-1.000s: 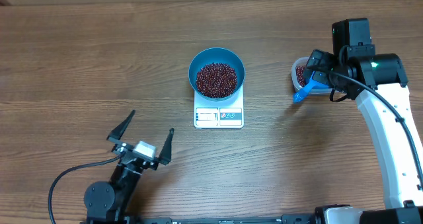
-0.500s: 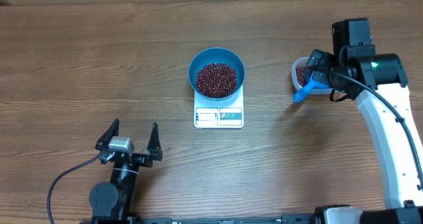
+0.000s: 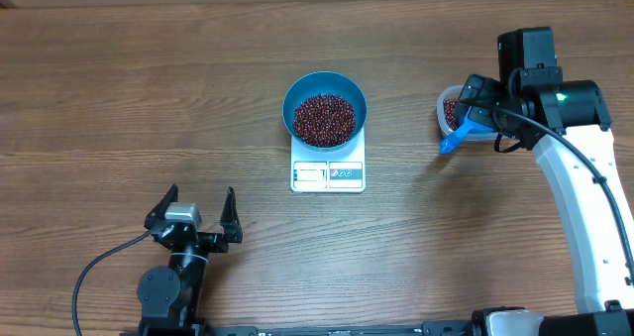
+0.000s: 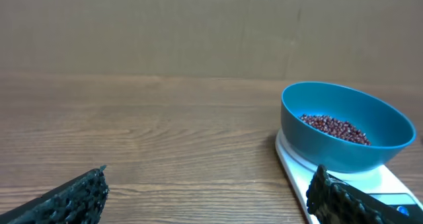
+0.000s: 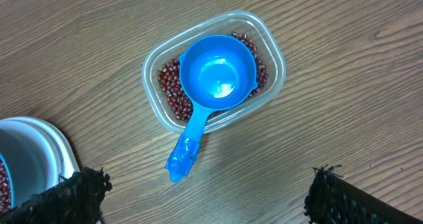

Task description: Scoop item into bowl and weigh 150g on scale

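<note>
The teal bowl (image 3: 325,91) stands on the white scale (image 3: 328,175) at the table's middle, holding a heap of dark red-brown beans (image 3: 324,118). The left wrist view shows the bowl (image 4: 344,141) on the scale (image 4: 296,163) ahead to the right. My left gripper (image 3: 201,193) is open near the front left, well short of the scale, with nothing between its fingers (image 4: 86,194). My right gripper (image 5: 206,187) hangs open above a clear tub (image 5: 149,69) of beans (image 5: 168,85), where a blue scoop (image 5: 217,72) rests with its handle over the rim.
The clear tub (image 3: 448,110) with the scoop handle (image 3: 452,141) sticking out sits at the right, under the right arm (image 3: 570,168). A cable (image 3: 104,262) trails from the left arm at the front edge. Bare wood lies between the scale and the tub.
My left gripper has drawn back a little toward the front left and turned square to the table, still open. The right arm, scoop, bowl and scale have not moved.
</note>
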Motion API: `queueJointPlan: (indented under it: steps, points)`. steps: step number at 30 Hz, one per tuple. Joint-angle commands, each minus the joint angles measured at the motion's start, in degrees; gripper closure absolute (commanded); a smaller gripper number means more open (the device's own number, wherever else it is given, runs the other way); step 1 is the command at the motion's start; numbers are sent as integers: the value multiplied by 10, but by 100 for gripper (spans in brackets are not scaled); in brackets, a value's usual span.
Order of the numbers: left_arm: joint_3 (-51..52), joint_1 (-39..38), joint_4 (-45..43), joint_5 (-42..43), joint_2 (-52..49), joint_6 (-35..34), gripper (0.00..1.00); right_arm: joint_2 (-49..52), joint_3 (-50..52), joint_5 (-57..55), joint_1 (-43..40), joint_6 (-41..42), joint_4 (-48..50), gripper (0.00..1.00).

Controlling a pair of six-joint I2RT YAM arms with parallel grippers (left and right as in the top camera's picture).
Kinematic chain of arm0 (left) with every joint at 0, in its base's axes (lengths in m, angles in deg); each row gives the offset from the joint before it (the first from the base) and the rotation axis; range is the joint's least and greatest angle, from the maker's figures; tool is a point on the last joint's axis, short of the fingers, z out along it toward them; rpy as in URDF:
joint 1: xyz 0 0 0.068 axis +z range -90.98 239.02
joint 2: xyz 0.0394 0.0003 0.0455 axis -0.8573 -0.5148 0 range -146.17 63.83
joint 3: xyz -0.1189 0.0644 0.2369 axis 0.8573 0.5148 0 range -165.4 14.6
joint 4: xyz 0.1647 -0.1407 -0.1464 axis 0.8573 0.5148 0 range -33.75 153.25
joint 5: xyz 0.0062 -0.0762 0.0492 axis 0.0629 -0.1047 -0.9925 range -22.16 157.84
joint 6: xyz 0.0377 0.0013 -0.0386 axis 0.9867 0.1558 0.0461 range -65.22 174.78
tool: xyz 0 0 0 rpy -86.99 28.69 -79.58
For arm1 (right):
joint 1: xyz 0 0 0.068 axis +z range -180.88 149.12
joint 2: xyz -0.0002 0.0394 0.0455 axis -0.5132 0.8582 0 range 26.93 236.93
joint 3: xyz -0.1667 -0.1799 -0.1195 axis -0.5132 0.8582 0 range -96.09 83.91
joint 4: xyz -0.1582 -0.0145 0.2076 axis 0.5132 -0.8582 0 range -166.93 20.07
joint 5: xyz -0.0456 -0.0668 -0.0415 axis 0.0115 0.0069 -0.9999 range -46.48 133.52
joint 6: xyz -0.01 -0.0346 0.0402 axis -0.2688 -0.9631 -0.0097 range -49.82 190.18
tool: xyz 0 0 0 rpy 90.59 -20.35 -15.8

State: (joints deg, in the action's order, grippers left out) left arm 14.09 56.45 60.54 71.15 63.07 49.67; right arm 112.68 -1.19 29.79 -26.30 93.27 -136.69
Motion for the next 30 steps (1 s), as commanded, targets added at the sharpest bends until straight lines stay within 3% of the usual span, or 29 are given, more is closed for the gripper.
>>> queueJointPlan:
  steps: [1, 30]
  points:
    - [2, 5, 2, -10, 6, 39, 0, -9, -1, -1, -2, -8, 2, 0]
    - [2, 33, 1, -9, 5, 38, 1, -9, -1, -1, -2, -8, 2, 0]
